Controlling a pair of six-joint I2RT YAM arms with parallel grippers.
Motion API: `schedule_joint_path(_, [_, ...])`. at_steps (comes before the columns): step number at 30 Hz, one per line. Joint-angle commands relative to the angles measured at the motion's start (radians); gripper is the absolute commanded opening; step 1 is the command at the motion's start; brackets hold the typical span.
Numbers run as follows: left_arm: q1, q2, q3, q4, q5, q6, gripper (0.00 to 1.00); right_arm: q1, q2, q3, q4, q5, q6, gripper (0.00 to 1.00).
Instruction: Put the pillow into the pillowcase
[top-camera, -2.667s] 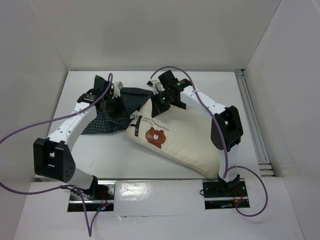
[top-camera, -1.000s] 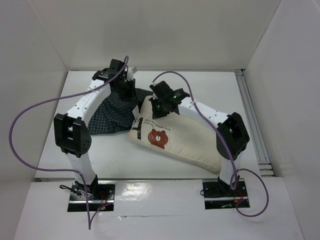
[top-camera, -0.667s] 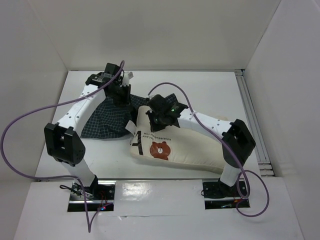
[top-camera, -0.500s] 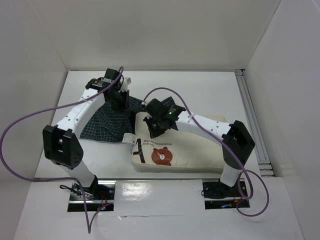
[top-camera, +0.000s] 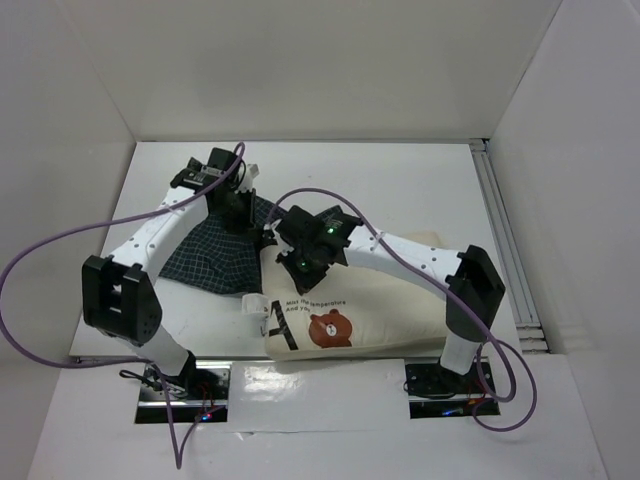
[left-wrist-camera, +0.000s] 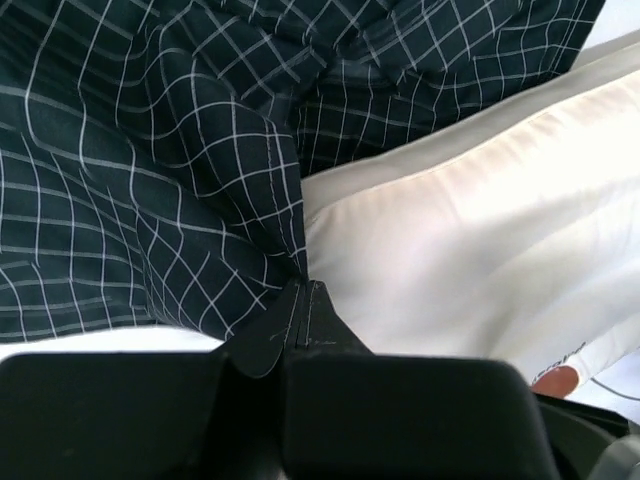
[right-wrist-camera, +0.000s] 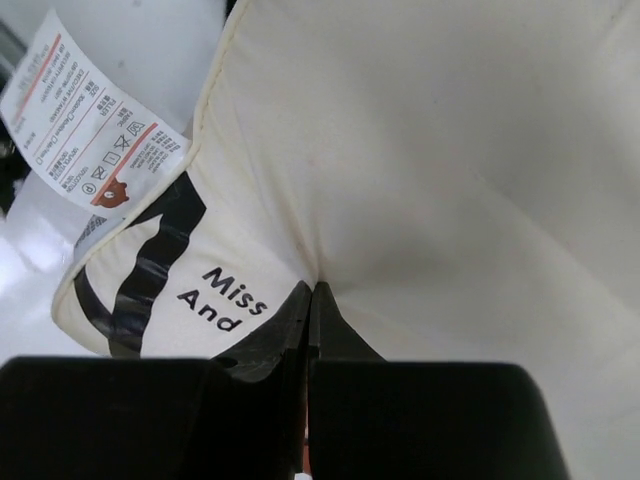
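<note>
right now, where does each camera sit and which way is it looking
top external: above and behind the bases, looking down on the table; both arms show whole.
left wrist: on the left gripper, looking along its fingers, pinched on the pillowcase.
right wrist: on the right gripper, its fingers pinching the pillow near its care tag.
Shared: both wrist views show the pillow.

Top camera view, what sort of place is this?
Probably a robot test cell in a lab, not a home: white walls box in a white table, the left arm and right arm are bolted at its near edge, and a pillow and pillowcase lie on it.
</note>
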Motion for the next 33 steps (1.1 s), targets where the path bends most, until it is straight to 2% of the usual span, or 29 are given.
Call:
schedule_joint_path(1, [0.004,-0.102,-0.049,0.033,0.006,0.002,0.0,0.048,0.02,0.1,-0.072,-0.086,-0.076,0.0])
schedule_joint_path(5, [0.004,-0.182,-0.143,0.058,0.034,-0.008,0.0,0.048,0.07,0.202,-0.081,-0.106,-0.139,0.0])
schedule_joint_path(13, [0.004,-0.3,-0.261,0.058,0.068,-0.008,0.0,-0.15,0.225,0.397,-0.057,-0.237,-0.208,0.0])
schedule_joint_path(19, [0.004,-0.3,-0.286,0.058,0.086,0.001,0.0,-0.3,0.329,0.502,-0.037,-0.36,-0.199,0.0])
schedule_joint_path(21, [0.004,-0.3,-0.286,0.058,0.086,0.012,0.0,-0.331,0.356,0.529,-0.037,-0.446,-0.214,0.0])
schedule_joint_path(25, [0.004,-0.277,-0.286,0.058,0.076,0.021,0.0,-0.399,0.403,0.562,-0.011,-0.511,-0.215,0.0])
schedule_joint_path(30, [0.004,-0.242,-0.286,0.058,0.086,0.032,0.0,-0.468,0.441,0.559,0.106,-0.602,-0.092,0.0])
schedule_joint_path(33, [0.004,-0.219,-0.254,0.058,0.1,0.042,0.0,-0.497,0.442,0.507,0.207,-0.59,0.02,0.0])
